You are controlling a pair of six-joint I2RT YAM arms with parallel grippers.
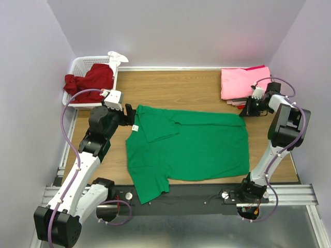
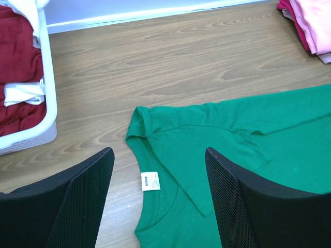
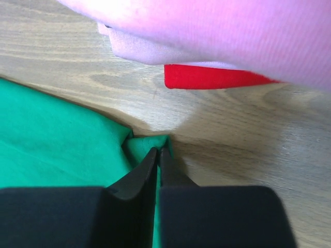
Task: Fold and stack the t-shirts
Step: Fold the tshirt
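Pinching green t-shirt (image 1: 186,147) corner at its 2 o'clock: right tool (image 3: 159,155) closed on fabric | left tool (image 2: 158,153) wide above collar, 10 o'clock | shirt flat on bench (image 1: 176,88) | risk: shallow pinch slips when lifted; fold could snag pink t-shirts (image 1: 240,82).

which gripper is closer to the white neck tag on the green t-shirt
Left. The left gripper hangs open just above the neck tag; the right gripper pinches the green t-shirt's far corner by the pink shirts.
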